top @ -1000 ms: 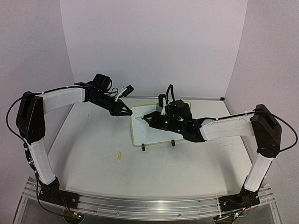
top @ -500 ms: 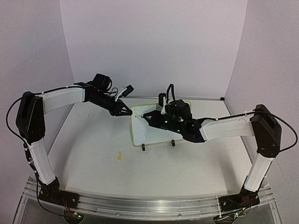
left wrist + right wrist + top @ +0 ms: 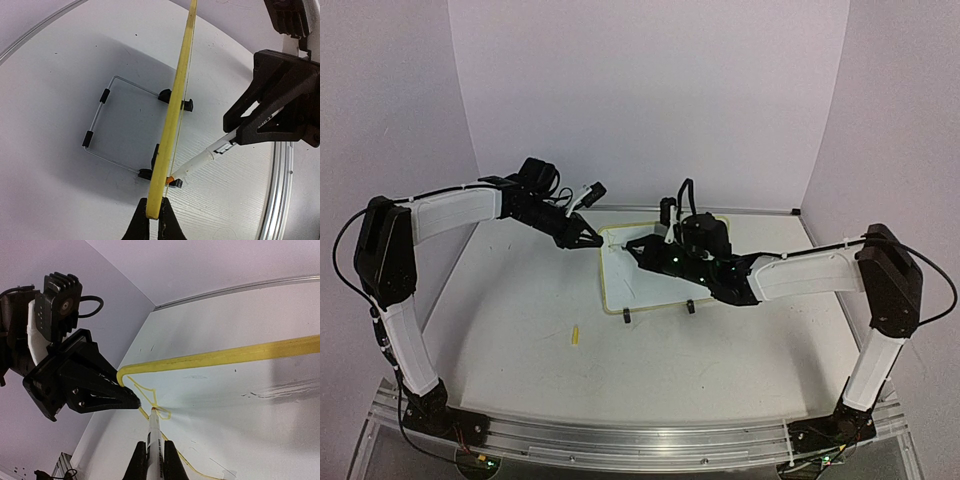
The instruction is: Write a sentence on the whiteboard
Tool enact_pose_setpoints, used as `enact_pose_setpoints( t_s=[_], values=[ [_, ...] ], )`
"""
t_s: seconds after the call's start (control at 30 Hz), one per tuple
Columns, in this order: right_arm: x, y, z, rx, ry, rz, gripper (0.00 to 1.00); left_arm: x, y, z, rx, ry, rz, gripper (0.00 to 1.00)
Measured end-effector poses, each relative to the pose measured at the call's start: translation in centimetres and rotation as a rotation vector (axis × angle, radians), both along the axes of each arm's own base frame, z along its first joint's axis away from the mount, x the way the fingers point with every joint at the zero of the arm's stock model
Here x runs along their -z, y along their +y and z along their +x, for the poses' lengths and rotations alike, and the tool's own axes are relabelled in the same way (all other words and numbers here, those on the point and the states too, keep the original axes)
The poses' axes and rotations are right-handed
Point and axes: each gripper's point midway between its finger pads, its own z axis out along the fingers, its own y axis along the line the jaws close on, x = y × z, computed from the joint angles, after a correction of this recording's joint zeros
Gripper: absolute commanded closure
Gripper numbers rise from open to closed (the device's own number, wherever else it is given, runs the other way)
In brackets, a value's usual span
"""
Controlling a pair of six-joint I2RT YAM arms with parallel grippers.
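The whiteboard (image 3: pixel 655 285) stands tilted on the table, with a yellow rim (image 3: pixel 225 356) and a white face (image 3: pixel 240 405). My left gripper (image 3: pixel 594 240) is shut on the rim at the board's upper left corner, pinching the yellow edge (image 3: pixel 175 110) between its fingertips (image 3: pixel 141 222). My right gripper (image 3: pixel 154 452) is shut on a white marker (image 3: pixel 154 432) whose orange tip touches the face near that corner. Of the sentence, only a few yellow strokes (image 3: pixel 145 390) show beside the tip. In the top view the right gripper (image 3: pixel 642 250) hovers over the board's left part.
Two black clip feet (image 3: pixel 626 316) sit on the board's near edge. A wire stand (image 3: pixel 107 125) props it from behind. A small yellow piece (image 3: pixel 575 335) lies on the table left of centre. Walls close in at the back and sides.
The right gripper and marker have shifted slightly up the board toward its far edge. The left gripper has kept still on the rim.
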Motion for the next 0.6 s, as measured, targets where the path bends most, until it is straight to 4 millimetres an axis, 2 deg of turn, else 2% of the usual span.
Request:
enact_pose_setpoints(
  t_s=[0.23, 0.5, 0.6],
  values=[
    [-0.3, -0.4, -0.6, -0.017, -0.002, -0.005, 1.00, 0.0, 0.0, -0.2, 0.002, 0.000, 0.005, 1.00],
    [-3.9, -1.9, -2.1, -0.036, -0.048, 0.004, 1.00, 0.0, 0.0, -0.2, 0.003, 0.000, 0.006, 1.00],
    [-4.0, -2.0, -2.2, -0.039, -0.057, -0.008, 1.00, 0.0, 0.0, -0.2, 0.003, -0.001, 0.006, 1.00]
  ],
)
